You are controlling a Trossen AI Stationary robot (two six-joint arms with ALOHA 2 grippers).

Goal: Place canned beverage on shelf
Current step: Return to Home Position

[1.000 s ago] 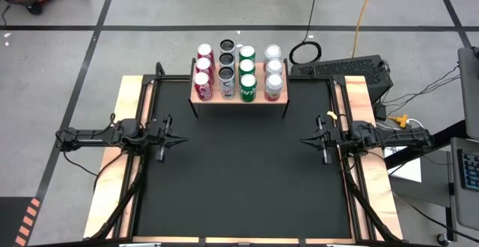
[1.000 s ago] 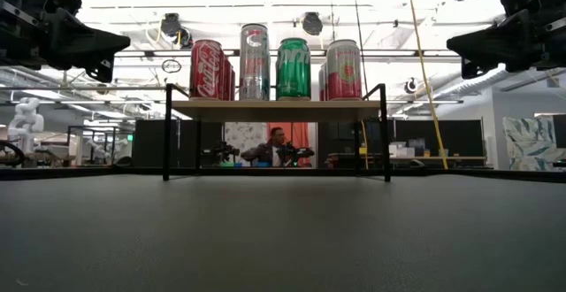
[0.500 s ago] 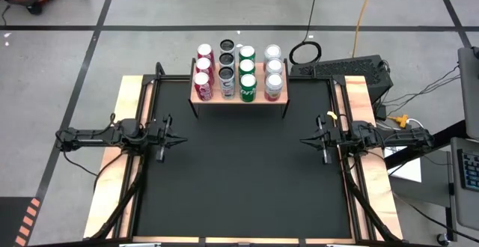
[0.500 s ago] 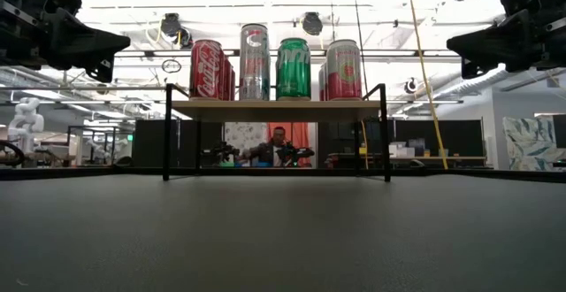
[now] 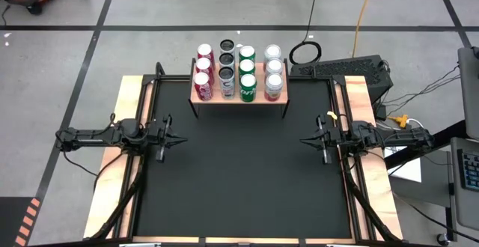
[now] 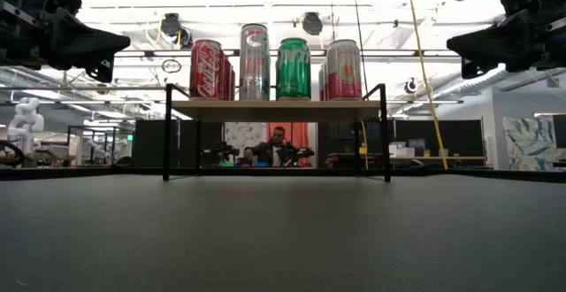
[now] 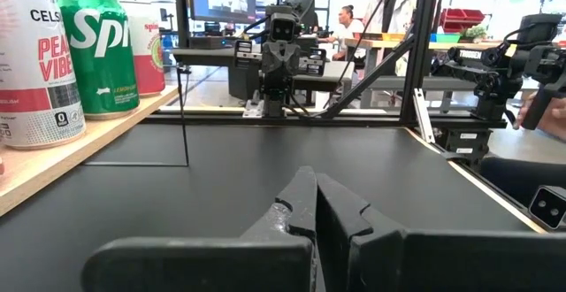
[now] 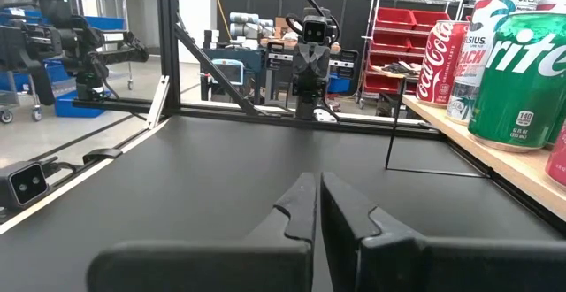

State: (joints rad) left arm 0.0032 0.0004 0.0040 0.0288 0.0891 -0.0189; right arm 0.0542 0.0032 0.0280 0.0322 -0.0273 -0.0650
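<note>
Soda cans [image 5: 239,73]: four rows on shelf [image 5: 258,99], upper centre of high view | handling: likely rigid, smooth, weighty; grasp mid-body | left gripper [image 5: 184,139], right gripper [image 5: 301,140]: fingers pressed together, empty, mid-left and mid-right

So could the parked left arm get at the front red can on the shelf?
Probably yes: the left gripper, shut, waits at the left; only black mat lies between it and the front red can at the shelf's left corner. The right gripper waits opposite.
</note>
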